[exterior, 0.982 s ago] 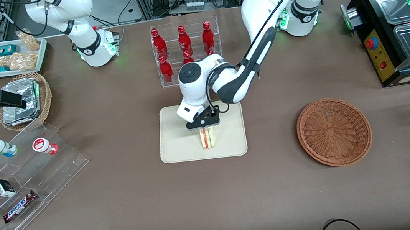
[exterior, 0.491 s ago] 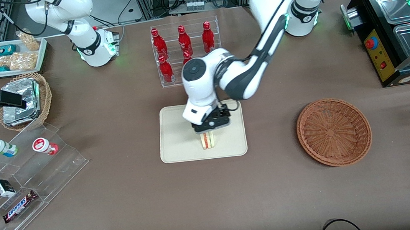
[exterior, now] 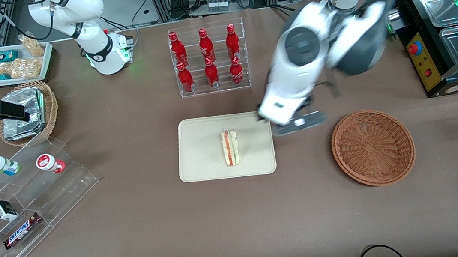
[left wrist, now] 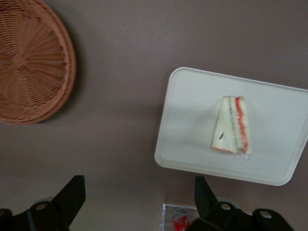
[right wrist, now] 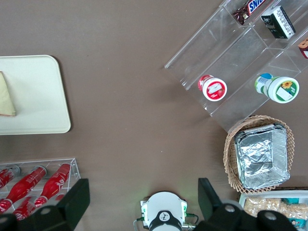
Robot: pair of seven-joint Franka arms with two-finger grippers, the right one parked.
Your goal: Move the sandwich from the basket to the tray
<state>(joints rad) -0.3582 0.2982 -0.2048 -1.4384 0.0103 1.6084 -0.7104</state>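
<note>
The sandwich (exterior: pixel 230 147) (left wrist: pixel 232 125), a pale wedge with red and green layers, stands on its edge in the middle of the cream tray (exterior: pixel 201 149) (left wrist: pixel 192 120). Nothing touches it. My gripper (exterior: pixel 298 123) (left wrist: pixel 137 185) hangs open and empty, high above the bare table between the tray's edge and the reddish-brown basket (exterior: pixel 372 146) (left wrist: pixel 29 62). Nothing lies in the basket. The right wrist view catches a corner of the tray (right wrist: pixel 33 96) and a sliver of the sandwich (right wrist: pixel 6 96).
A clear rack of red bottles (exterior: pixel 208 59) stands farther from the front camera than the tray. Toward the parked arm's end are a tan basket of foil packets (exterior: pixel 29 112), a white snack tray (exterior: pixel 14 62) and stepped acrylic shelves (exterior: pixel 25 199). A black warmer (exterior: pixel 447 34) sits toward the working arm's end.
My gripper has let go of the sandwich, risen and swung away from the tray toward the basket. The sandwich stays standing on the tray.
</note>
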